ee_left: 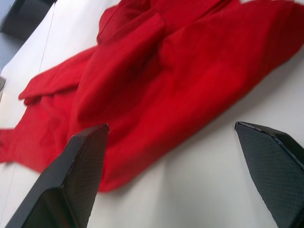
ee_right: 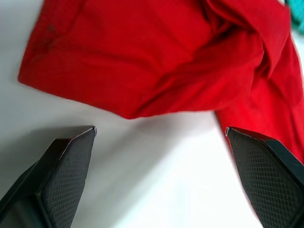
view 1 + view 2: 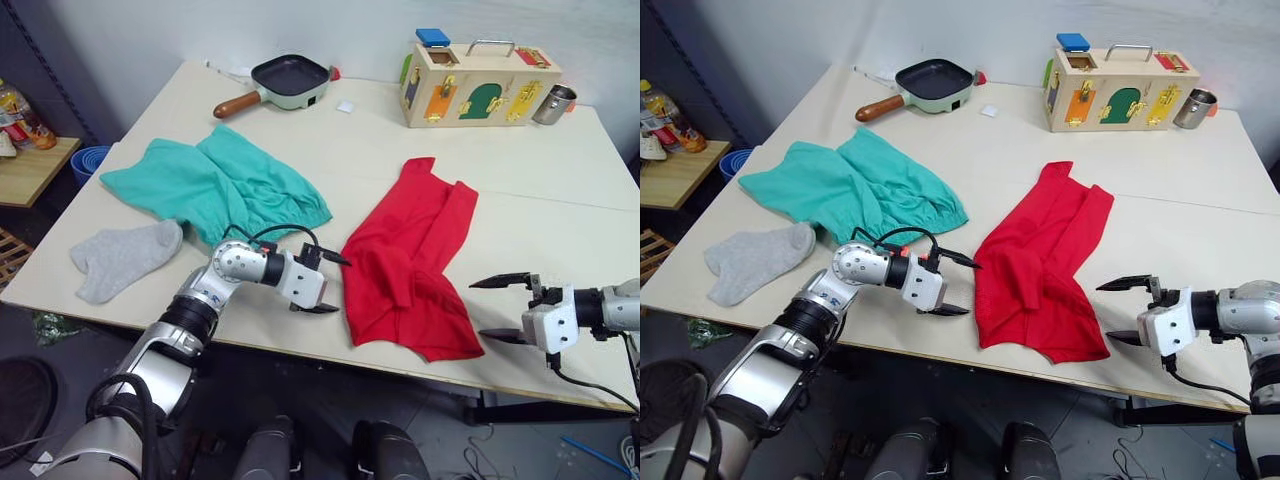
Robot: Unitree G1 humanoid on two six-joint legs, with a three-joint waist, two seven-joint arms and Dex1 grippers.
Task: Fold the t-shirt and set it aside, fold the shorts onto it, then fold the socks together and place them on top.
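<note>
Left eye view: crumpled t-shirt (image 3: pixel 415 262), unfolded; left gripper (image 3: pixel 322 282) at nine o'clock, right gripper (image 3: pixel 507 308) at four, jaws spread, flanking for a grasp.

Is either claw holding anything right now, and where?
Nothing is held. The left claw and right claw are both open beside the t-shirt, not gripping it.
</note>
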